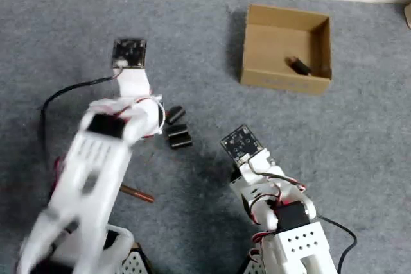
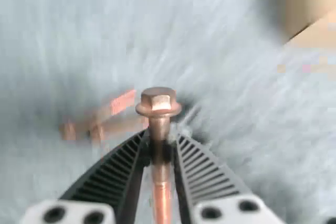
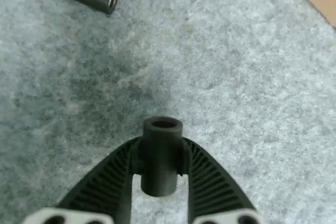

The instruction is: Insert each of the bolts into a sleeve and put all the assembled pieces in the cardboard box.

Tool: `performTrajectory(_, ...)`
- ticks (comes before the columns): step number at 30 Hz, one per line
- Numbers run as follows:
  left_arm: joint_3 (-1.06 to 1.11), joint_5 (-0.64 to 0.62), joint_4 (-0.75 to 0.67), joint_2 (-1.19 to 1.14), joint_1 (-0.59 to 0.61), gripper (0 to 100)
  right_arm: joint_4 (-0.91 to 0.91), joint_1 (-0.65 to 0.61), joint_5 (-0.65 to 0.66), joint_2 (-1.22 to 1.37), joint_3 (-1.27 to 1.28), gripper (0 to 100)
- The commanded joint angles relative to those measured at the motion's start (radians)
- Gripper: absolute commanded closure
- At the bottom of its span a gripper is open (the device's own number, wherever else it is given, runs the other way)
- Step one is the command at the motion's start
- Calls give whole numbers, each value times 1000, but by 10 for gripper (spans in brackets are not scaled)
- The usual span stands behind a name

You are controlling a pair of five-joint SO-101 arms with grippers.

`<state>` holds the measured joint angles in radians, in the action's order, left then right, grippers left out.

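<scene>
bolt (image 2: pixel 159 102): copper hex-flange, held in the left arm's jaws, which are clamped on the shank just under the head. Head points away from the wrist and the shank runs back between the jaws.
sleeve (image 3: pixel 161 156): black, held in the right arm's jaws, which are closed around its middle. Open bore faces away from the wrist, clear of the jaw tips.
The two arms are apart over the surface (image 1: pixel 359 158), so no mating yet.

Step in hand, as I read it, is bolt into sleeve:
- line up the axes before closing the gap; the bore looks to leave little slack
- the bolt's free end is on the wrist side, so the approach angle needs care and may need a regrip
- keep the sleeve arm fixed and feed with the other

Around them: three spare sleeves (image 1: pixel 178 128) lie between the arms and a loose bolt (image 1: pixel 138 192) is near the left arm's base. The cardboard box (image 1: pixel 257 49) is well apart, with one dark piece (image 1: pixel 298 65) inside.
</scene>
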<state>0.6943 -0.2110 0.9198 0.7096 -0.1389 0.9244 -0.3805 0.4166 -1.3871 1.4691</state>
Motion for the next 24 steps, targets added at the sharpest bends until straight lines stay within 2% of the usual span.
performTrajectory(1,-8,106,-46,335,-41,995,-71,-10,-14,-13,-7,994)
performTrajectory(4,18,137,-48,460,-41,995,-99,-19,-20,-13,-16,994)
performTrajectory(7,117,133,-52,538,-41,995,-171,-74,-109,-15,-12,994)
performTrajectory(11,286,133,-167,687,-36,995,-205,-173,-189,-15,-16,994)
performTrajectory(16,503,137,-244,1012,-76,995,-228,-252,-227,-39,-18,994)
performTrajectory(19,610,140,-249,1145,-128,995,-248,-266,-229,-170,-10,994)
performTrajectory(22,618,132,-252,1096,-148,995,-239,-265,-232,-375,2,994)
performTrajectory(24,611,84,-315,1084,-177,995,-209,-263,-227,-478,51,994)
